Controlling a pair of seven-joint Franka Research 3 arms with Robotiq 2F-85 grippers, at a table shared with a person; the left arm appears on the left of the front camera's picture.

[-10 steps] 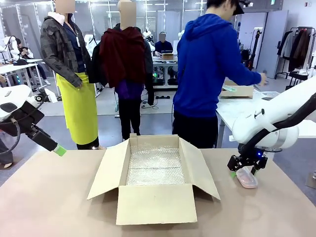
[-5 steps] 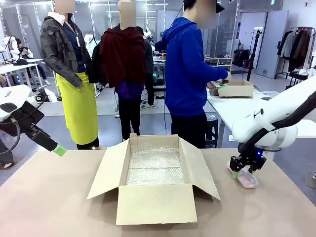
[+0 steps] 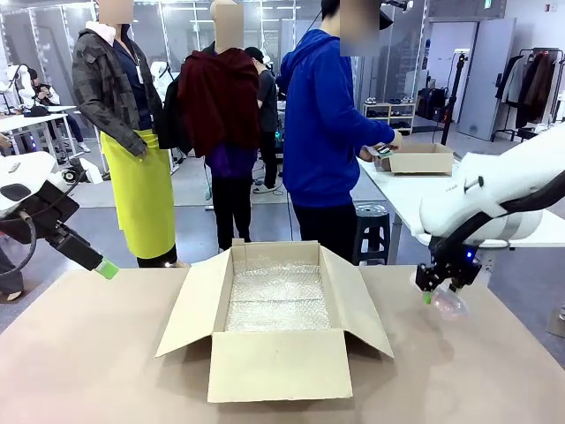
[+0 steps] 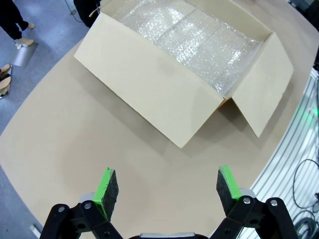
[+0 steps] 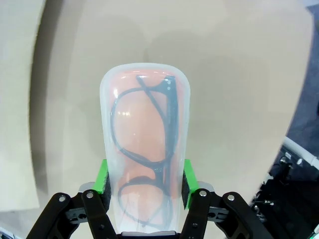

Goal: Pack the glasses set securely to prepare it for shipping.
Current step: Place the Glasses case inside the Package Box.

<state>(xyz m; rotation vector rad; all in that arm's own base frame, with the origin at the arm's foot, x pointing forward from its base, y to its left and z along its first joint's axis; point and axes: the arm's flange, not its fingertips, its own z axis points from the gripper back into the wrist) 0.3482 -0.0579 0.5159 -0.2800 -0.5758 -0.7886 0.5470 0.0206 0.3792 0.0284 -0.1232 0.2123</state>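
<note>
Front view: R hand [image 3: 439,296] lifted pink case [image 3: 448,305] (off tbl [image 3: 106,353]).

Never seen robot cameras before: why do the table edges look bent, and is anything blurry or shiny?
Left wrist view: the wide lens likely bows the table edge; the bubble wrap glints. Right wrist view: the pink case is sharp, the table beyond soft. Front view: that case small and hazy.
</note>
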